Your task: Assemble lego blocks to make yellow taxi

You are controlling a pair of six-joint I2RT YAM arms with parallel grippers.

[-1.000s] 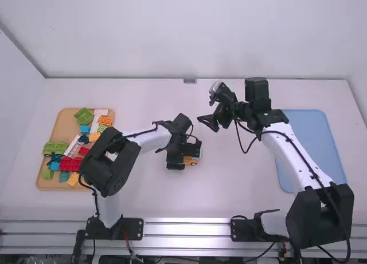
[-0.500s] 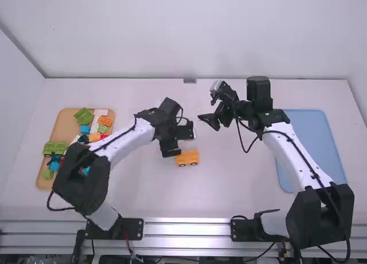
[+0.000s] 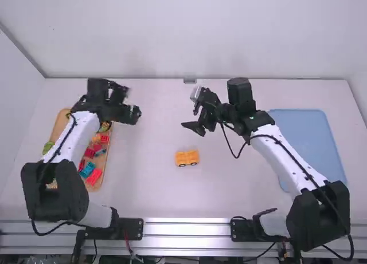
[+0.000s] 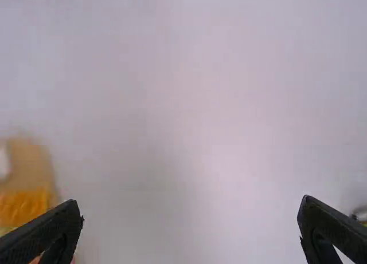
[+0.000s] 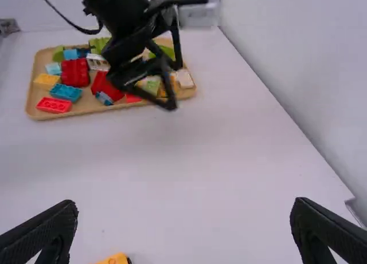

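Yellow taxi block (image 3: 187, 157), on table (image 3: 155, 189) | left pincer (image 3: 136, 115) spread, near tray (image 3: 59, 122) | right pincer (image 3: 190, 118) spread, above table

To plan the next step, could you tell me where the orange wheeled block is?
In the high view, the orange wheeled block sits on the table between the wooden tray at left and the blue tray at right.

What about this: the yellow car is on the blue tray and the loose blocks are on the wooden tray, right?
Not the blue tray: the yellow car is on the white table, per the high view; the loose blocks are on the wooden tray.
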